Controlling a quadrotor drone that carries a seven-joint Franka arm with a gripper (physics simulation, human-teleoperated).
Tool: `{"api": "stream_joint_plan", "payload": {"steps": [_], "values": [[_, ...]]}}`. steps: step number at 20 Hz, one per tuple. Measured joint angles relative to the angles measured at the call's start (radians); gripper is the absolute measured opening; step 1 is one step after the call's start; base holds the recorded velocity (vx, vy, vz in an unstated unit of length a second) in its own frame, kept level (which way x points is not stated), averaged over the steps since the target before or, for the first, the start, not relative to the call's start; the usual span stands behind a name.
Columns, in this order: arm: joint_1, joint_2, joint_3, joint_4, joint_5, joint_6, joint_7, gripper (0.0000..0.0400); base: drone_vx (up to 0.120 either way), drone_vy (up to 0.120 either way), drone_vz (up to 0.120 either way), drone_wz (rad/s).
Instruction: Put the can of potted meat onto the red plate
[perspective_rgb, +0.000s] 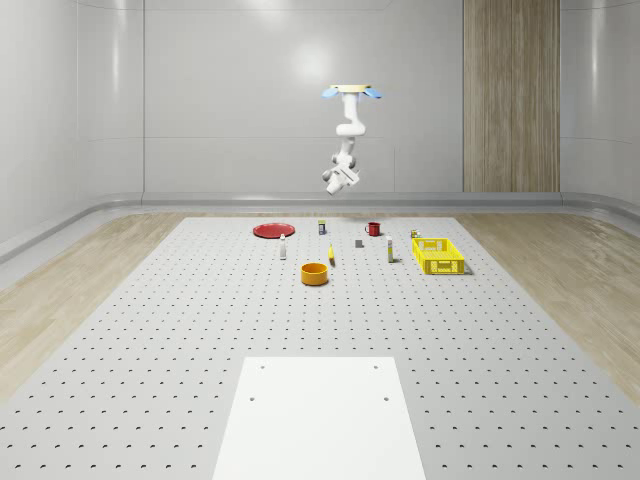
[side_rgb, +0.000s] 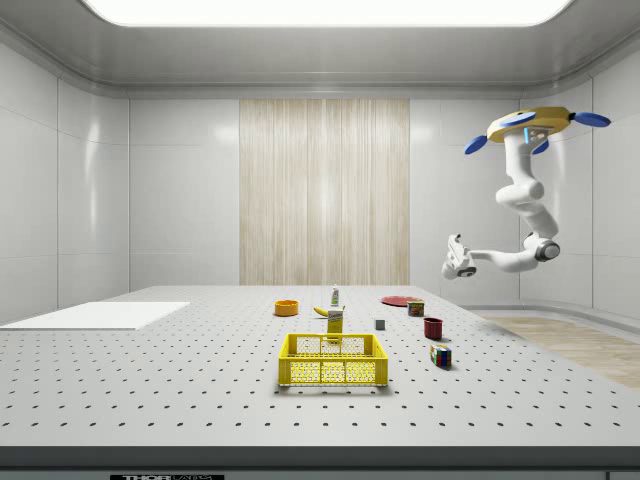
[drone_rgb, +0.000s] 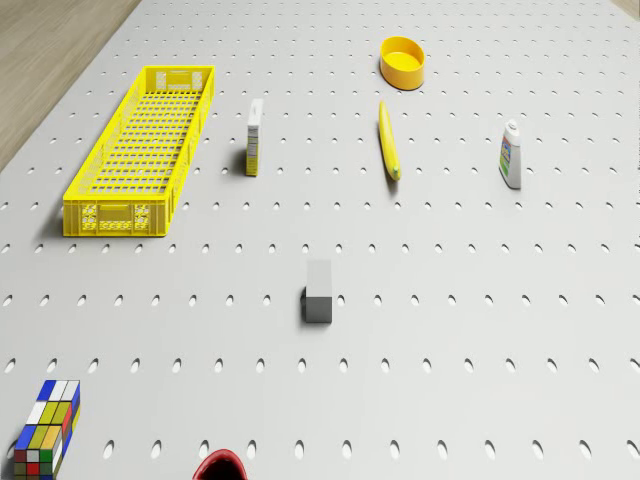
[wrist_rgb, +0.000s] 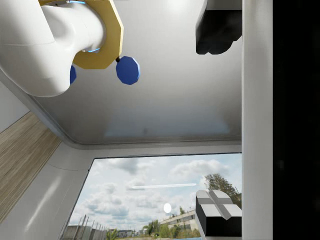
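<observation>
Potted meat can (perspective_rgb: 322, 227) sits upright on the perforated table (perspective_rgb: 150, 330), far row, just above ctr of the whole-scene view. It is between the red plate (perspective_rgb: 272, 230) on its left and the red mug (perspective_rgb: 373, 229) on its right, apart from both. In the side view the can (side_rgb: 415, 308) is right of ctr, just beside the plate (side_rgb: 398, 300), w/ the mug (side_rgb: 433, 327) nearer the camera.

Gripper (perspective_rgb: 333, 183) hangs in mid-air above the can and a bit right of it in the whole-scene view, well clear of the table. In the side view it is at mid-right (side_rgb: 452, 262), forearm about level. Wrist view: fingers (wrist_rgb: 217, 30) apart, nothing between them, gripper (wrist_rgb: 218, 122) aimed at ceiling and window.

Drone (perspective_rgb: 351, 91) hovers high, upper ctr of the whole-scene view, over the table's far edge; upper right in the side view (side_rgb: 530, 125).

Other items on the table:
- Glue bottle (drone_rgb: 511, 155)
- Banana (drone_rgb: 389, 140)
- Yellow bowl (drone_rgb: 402, 60)
- Grey block (drone_rgb: 318, 292)
- Small box (drone_rgb: 254, 137), upright
- Yellow crate (drone_rgb: 140, 150)
- Colour cube (drone_rgb: 45, 440)

A white sheet (perspective_rgb: 320, 420) lies at bottom ctr of the whole-scene view.
</observation>
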Motion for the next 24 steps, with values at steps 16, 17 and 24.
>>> {"api": "stream_joint_plan", "payload": {"steps": [16, 17, 24], "values": [[-0.678, -0.206, 0.715, -0.662, -1.282, -0.198, 0.553, 0.04, 0.02, -0.12, -0.085, 0.0], [-0.709, -0.216, 0.73, -0.668, -1.301, -0.211, 0.573, 0.04, 0.12, -0.12, -0.12, 0.0], [-0.834, -0.275, 0.791, -0.684, -1.352, -0.25, 0.656, 0.04, 0.12, -0.12, -0.12, 0.0]]}}
